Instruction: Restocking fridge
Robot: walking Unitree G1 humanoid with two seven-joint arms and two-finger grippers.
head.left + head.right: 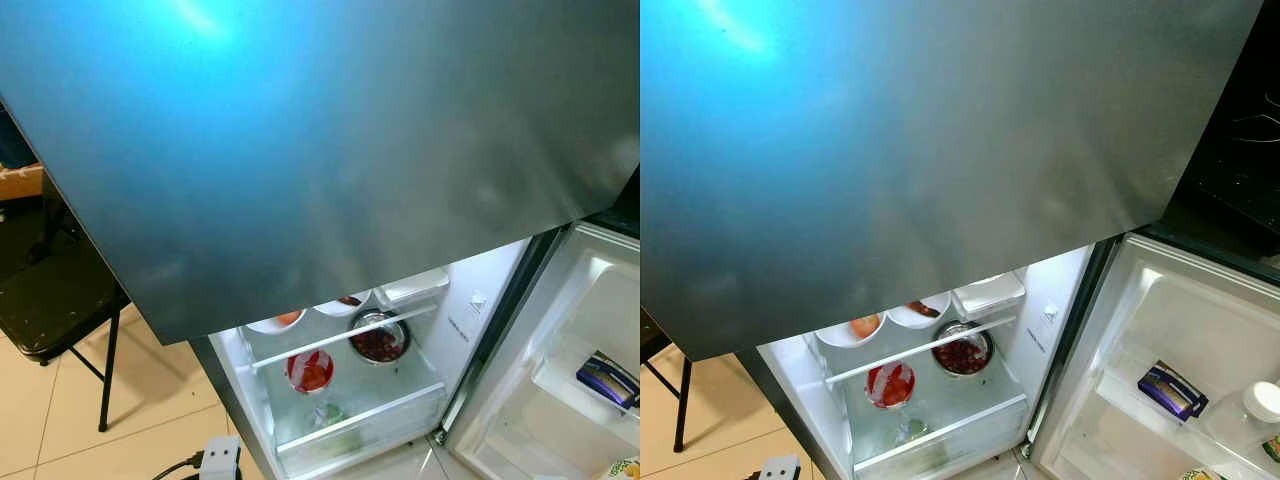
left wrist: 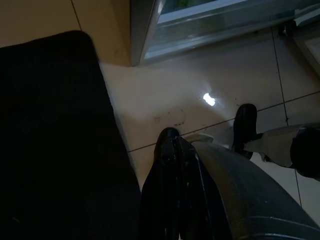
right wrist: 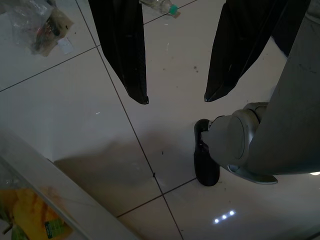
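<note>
Head views: closed upper door of the fridge takes up most of the frame, grey with a blue glare. Below it the lower compartment is open and lit.

Inside: two white bowls at the back, a metal bowl holding dark red food beside them, and a red-topped container nearer the front. A white tray sits to the right of the bowls. Something green lies in the drawer at the bottom; can't tell what.

Lower door is swung open to the right. Its shelf carries a dark blue box. Right eye view also shows a white-capped bottle next to the box.

Left eye view adds a black folding chair to the left of the fridge and a white power strip on the tiled floor.

Left gripper hangs low over the floor near the fridge's bottom corner, jaws closed together, holding nothing. A black mat lies beside it.

Right gripper also hangs over floor tiles, jaws wide apart, empty. The same view shows the robot's foot, a clear bag of scraps, a plastic bottle and a yellow packet behind a pale edge.
</note>
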